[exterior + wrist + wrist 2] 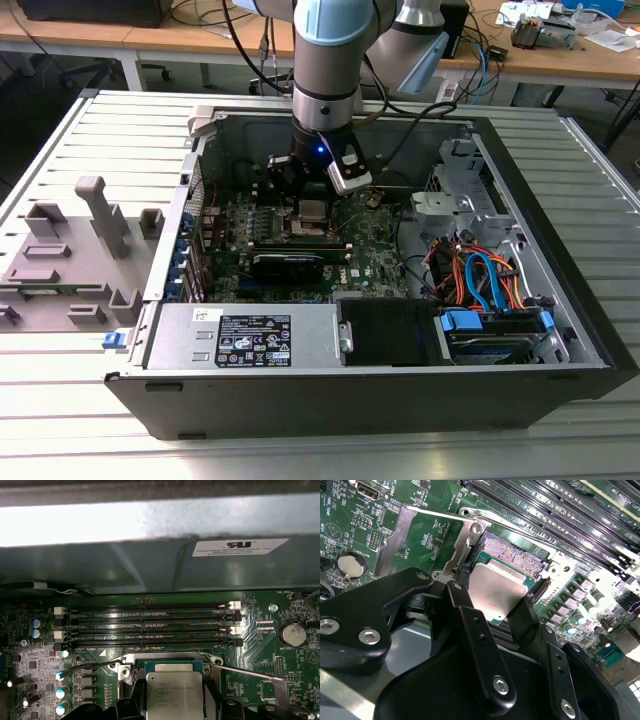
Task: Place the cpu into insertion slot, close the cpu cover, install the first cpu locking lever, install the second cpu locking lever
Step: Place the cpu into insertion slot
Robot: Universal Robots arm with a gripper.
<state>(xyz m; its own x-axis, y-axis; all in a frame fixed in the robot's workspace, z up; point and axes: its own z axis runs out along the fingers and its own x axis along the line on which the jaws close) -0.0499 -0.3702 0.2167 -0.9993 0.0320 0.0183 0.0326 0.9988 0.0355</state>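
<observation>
My gripper (pixel 310 198) is down inside the open computer case, over the green board. In both wrist views its black fingers (pixel 461 600) flank the cpu (pixel 495 592), a flat silver square, and it is shut on the chip's two sides. The cpu (pixel 174 692) hangs just over the insertion slot (pixel 516 555), whose pin field shows past the chip's far edge. The silver cpu cover (pixel 274 690) stands swung open beside the slot. Two thin wire locking levers (pixel 90 666) (pixel 250 672) stick out unlatched on either side.
Four long memory slots (pixel 150 625) lie just beyond the socket, with the case wall (pixel 150 565) behind. A coin battery (pixel 292 634) sits near the cover. A black expansion card (pixel 290 262), a drive cage with cables (pixel 480 280) and a grey fixture (pixel 70 250) outside the case also show.
</observation>
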